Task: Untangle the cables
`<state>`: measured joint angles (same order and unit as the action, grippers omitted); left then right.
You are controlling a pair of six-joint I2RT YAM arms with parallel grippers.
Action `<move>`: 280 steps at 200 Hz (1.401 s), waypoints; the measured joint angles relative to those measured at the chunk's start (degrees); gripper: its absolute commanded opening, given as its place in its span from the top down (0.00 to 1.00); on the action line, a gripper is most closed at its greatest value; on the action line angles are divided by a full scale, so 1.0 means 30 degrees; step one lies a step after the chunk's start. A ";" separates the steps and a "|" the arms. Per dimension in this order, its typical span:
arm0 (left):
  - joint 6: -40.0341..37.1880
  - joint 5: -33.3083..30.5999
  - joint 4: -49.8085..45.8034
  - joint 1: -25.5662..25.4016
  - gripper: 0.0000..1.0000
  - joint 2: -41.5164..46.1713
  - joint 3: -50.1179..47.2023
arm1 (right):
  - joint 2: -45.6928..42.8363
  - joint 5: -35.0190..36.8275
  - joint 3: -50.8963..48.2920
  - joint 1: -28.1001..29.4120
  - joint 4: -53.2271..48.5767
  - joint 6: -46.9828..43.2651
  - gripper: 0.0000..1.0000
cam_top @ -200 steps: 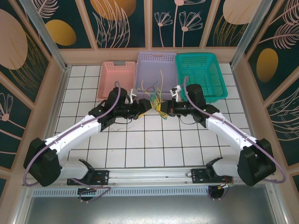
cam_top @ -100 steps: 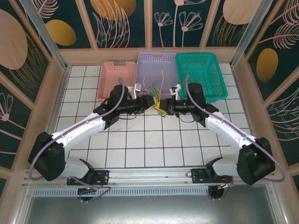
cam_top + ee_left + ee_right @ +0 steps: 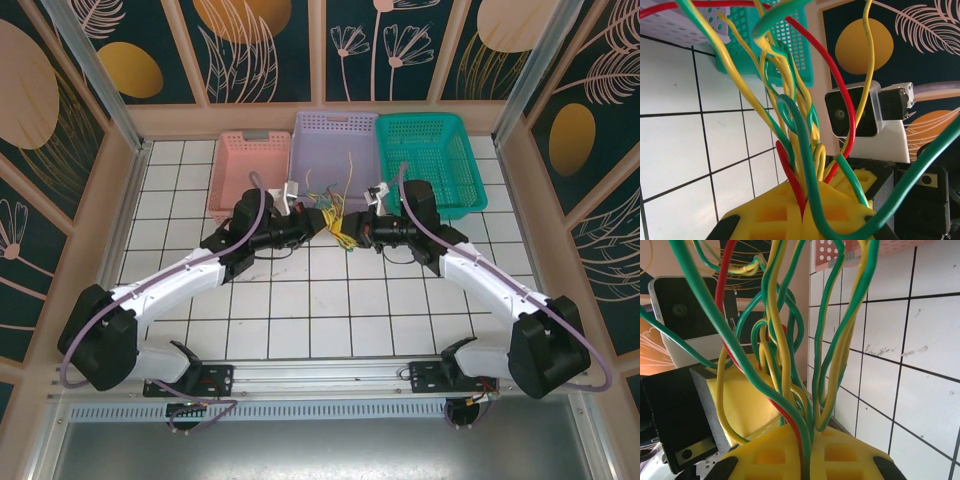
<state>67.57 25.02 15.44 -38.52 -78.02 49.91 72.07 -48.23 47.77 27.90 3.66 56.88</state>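
- The cables (image 3: 343, 228): a yellow, green and red tangle at centre frame, held above the worktop (image 3: 300, 300).
- Left gripper (image 3: 802, 215): jaws clamped on the cables.
- Right gripper (image 3: 807, 450): jaws clamped likewise from the opposite side, apparently to pull the knot apart.

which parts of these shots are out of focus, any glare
Left wrist: the thick green cable at lower right is soft, being so close up; floor tiles sharp. Right wrist: the green cable at upper left is blurred the same way, tiles crisp. Top external: even light, no obvious glare, faint shadows under the arms, the cables too thin to tell apart.
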 measured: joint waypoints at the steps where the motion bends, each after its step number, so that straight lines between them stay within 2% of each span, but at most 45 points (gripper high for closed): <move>1: 0.0007 -0.0007 0.0015 -0.0007 1.00 0.0022 -0.0015 | -0.0022 -0.0015 -0.0007 0.0007 0.0007 0.0015 0.76; 25: 0.0335 -0.0495 0.0036 0.0022 1.00 0.0415 -0.0452 | -0.0619 -0.0015 -0.0109 -0.0044 0.0248 -0.0153 0.66; 60: 0.0590 -0.0648 0.0044 0.0175 1.00 0.0437 -0.0612 | -0.0976 -0.0007 -0.0219 -0.0131 0.0430 -0.0197 0.66; 87: 0.0641 -0.0641 0.0022 0.0175 1.00 0.0437 -0.0612 | -0.0969 -0.0022 -0.0226 -0.0131 0.0452 -0.0240 0.59; 121: 0.0641 -0.0554 -0.0029 0.0175 1.00 0.0437 -0.0605 | -0.0816 -0.0022 -0.0226 -0.0124 0.0459 -0.0277 0.58; 196: 0.0233 -0.0350 -0.0233 0.0197 1.00 0.0415 -0.0605 | 0.0583 0.0058 -0.0087 0.0131 0.0838 -0.0284 0.82; 232: -0.0095 -0.0481 -0.0379 0.0313 1.00 0.0415 -0.0605 | 0.0998 0.0124 -0.0036 0.0131 0.1013 -0.0291 1.00; 280: -0.0379 -0.1020 -0.0721 0.0321 1.00 0.0648 -0.0605 | 0.0699 0.1384 0.0007 0.0117 0.0663 -0.0335 1.00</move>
<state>66.43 21.96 13.28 -37.56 -76.07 48.10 74.17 -44.07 47.79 28.25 5.65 55.88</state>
